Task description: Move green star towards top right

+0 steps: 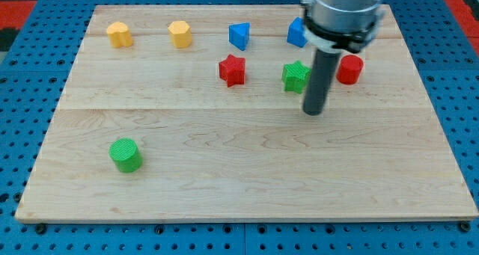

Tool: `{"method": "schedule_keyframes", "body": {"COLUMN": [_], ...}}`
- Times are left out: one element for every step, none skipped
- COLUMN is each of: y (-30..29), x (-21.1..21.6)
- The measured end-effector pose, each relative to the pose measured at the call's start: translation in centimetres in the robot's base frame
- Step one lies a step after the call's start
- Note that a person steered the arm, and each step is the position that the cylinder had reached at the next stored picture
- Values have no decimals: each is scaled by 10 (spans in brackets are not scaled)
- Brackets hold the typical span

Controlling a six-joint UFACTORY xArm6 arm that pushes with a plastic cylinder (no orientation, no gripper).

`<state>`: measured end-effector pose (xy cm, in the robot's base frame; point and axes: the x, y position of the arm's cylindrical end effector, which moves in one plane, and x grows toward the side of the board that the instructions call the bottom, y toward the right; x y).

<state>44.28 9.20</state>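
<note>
Moving my tip (314, 111) beside green star (296, 76).

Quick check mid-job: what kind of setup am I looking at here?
Likely a lab test bench: a wooden board on a blue pegboard, with small blocks like the green star beside my tip.

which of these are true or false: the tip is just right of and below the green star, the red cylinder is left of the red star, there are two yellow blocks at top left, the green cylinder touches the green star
1. My tip sits just right of and below the green star. True.
2. The red cylinder is left of the red star. False: it lies to the view's right, beyond the rod.
3. Two yellow blocks lie at the view's top left. True.
4. The green cylinder touches the green star. False: it stands far apart, at the view's lower left.
</note>
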Motion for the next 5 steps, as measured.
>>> {"method": "schedule_keyframes", "body": {"y": [-16,3,28,3,-11], "x": [-28,-67,-90,-72,-98]}}
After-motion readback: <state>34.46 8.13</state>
